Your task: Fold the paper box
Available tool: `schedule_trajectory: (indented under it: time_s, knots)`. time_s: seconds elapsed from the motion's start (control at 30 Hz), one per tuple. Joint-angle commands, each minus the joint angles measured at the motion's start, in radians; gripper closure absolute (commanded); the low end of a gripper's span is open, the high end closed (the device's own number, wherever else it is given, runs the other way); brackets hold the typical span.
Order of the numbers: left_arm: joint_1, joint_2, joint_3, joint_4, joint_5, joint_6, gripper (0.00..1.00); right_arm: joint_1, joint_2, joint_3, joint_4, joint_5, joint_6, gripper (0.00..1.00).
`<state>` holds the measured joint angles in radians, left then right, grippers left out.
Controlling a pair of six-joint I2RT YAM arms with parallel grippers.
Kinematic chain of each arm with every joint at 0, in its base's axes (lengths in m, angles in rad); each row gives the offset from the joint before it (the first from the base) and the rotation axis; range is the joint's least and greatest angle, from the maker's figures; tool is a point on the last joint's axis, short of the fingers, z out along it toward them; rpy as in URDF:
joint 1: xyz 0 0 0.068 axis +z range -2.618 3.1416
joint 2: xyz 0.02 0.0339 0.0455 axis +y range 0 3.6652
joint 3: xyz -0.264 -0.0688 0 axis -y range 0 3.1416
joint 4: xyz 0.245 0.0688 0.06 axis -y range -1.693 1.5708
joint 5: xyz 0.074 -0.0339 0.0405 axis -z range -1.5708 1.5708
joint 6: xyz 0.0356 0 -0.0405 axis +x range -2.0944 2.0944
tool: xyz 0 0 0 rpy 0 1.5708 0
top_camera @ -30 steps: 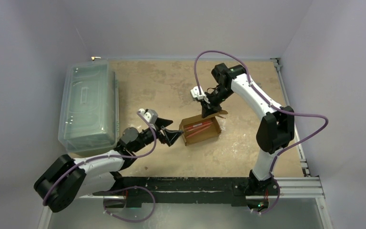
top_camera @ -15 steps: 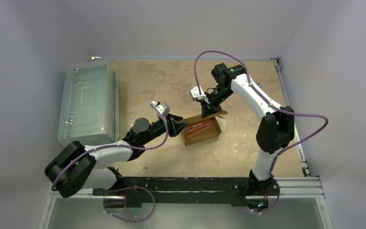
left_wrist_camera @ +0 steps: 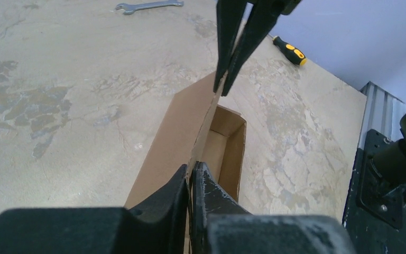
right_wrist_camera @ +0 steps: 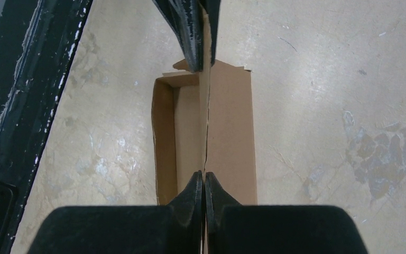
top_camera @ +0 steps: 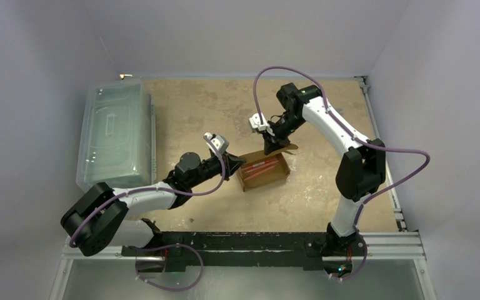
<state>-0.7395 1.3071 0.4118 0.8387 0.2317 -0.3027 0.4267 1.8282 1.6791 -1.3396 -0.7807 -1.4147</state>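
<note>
Brown cardboard box (top_camera: pixel 264 174) is sitting open-topped in the middle of the table (top_camera: pixel 212 112), right of the clear bin (top_camera: pixel 115 137). The left gripper (top_camera: pixel 234 167) is pinching one end of a tall upright wall. The right gripper (top_camera: pixel 269 149) is clamping the other end of that wall, and both pairs of fingers are closed tight on the board.

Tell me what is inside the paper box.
From above, the paper box holds a few thin red-orange streaks, too small to identify. The left gripper and right gripper pinch one long wall; in both wrist views that wall hides most of the floor.
</note>
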Motion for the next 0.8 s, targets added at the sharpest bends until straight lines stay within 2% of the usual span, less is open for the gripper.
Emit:
schedule_trajectory:
  time_s: [0.0, 0.07, 0.17, 0.33, 0.47, 0.63, 0.7, 0.77]
  knots:
    - [-0.003, 0.001, 0.042, -0.016, 0.013, 0.034, 1.00, 0.007, 0.002, 0.036, -0.013, -0.035, 0.021, 0.94]
    - [-0.004, -0.005, 0.041, -0.026, -0.001, 0.041, 1.00, 0.007, -0.003, 0.036, 0.000, -0.035, 0.051, 0.84]
    - [-0.004, -0.016, 0.030, -0.030, -0.016, 0.047, 1.00, 0.006, -0.028, 0.036, 0.044, -0.049, 0.126, 0.63]
    - [-0.003, -0.032, 0.016, -0.032, -0.029, 0.051, 1.00, -0.006, -0.099, 0.023, 0.085, -0.057, 0.202, 0.43]
    - [-0.004, -0.041, 0.007, -0.032, -0.042, 0.051, 1.00, -0.070, -0.181, -0.010, 0.114, -0.111, 0.231, 0.36]
    - [-0.003, -0.050, 0.001, -0.034, -0.049, 0.047, 1.00, -0.207, -0.319, -0.133, 0.225, -0.207, 0.283, 0.33]
    - [-0.004, -0.053, -0.002, -0.041, -0.051, 0.048, 1.00, -0.255, -0.382, -0.230, 0.362, -0.231, 0.402, 0.34]
    - [-0.004, -0.056, -0.004, -0.044, -0.059, 0.048, 1.00, -0.310, -0.448, -0.367, 0.638, -0.229, 0.633, 0.37]
